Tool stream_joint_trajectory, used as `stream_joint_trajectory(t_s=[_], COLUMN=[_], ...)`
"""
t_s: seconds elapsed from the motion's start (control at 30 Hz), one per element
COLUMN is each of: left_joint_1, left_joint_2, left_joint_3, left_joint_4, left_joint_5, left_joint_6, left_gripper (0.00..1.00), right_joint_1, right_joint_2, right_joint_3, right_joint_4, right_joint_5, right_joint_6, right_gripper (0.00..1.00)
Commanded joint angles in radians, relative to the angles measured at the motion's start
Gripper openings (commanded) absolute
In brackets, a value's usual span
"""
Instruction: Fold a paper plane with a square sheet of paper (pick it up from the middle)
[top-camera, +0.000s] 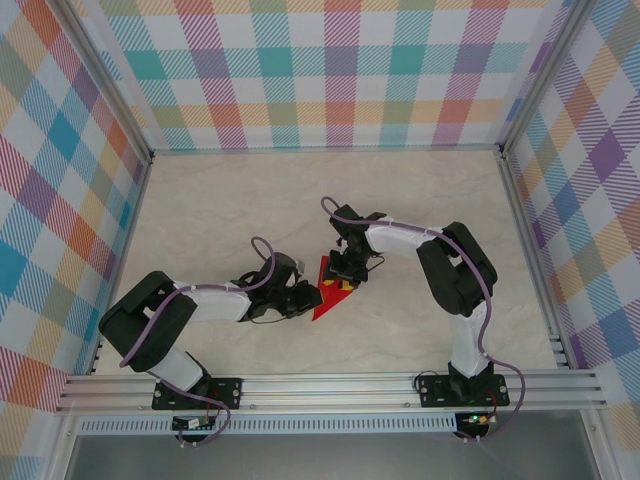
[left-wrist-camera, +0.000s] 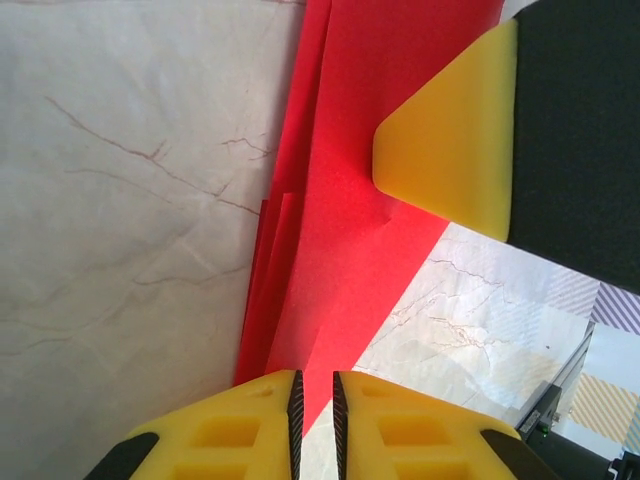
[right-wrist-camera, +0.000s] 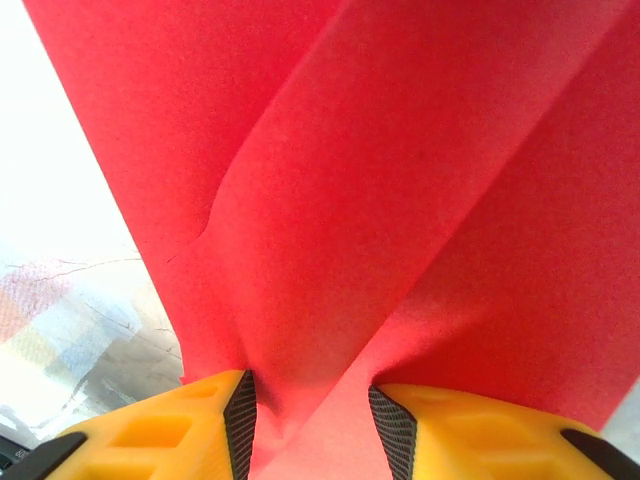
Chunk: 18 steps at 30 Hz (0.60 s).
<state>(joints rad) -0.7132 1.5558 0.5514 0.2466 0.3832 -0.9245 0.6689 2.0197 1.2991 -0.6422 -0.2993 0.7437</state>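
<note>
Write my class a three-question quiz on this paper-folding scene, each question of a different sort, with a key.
1. True or false: the red paper lies flat and unfolded on the table.
2. Which gripper is clamped on the paper? A: the left gripper alone. B: the right gripper alone. C: neither.
3. Fill in: the fingers of both grippers are coloured ____.
Key: 1 false, it shows folded layers. 2 C. 3 yellow.

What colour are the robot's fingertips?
Bright yellow, seen best in the right wrist view, where fingers of the right gripper stand apart over the red paper.
</note>
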Motion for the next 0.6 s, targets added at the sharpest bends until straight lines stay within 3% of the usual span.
stream_joint_trajectory(t_s=[0.0,0.3,0.57], left_joint_1=[-0.006,-0.006,0.009], left_joint_2=[0.005,-0.012,-0.188], left_joint_3=[0.021,0.034,0.05], left_joint_4=[-0.062,-0.089,-0.169], left_joint_5=[-0.025,-0.03,-0.098], left_joint_6=[0.007,0.02,0.056], left_gripper=[0.17,0.14,0.13], right_joint_1=[0.021,0.022,0.022], right_joint_2=[0.181,0.198,0.209], right_joint_3=[-0.089,-0.078,-0.074], right_joint_4=[-0.036,-0.041,-0.043], right_joint_5=[0.16,0.161,0.163], right_joint_6=[0.002,0.0,-0.007], right_gripper=[0.42,0.42,0.44])
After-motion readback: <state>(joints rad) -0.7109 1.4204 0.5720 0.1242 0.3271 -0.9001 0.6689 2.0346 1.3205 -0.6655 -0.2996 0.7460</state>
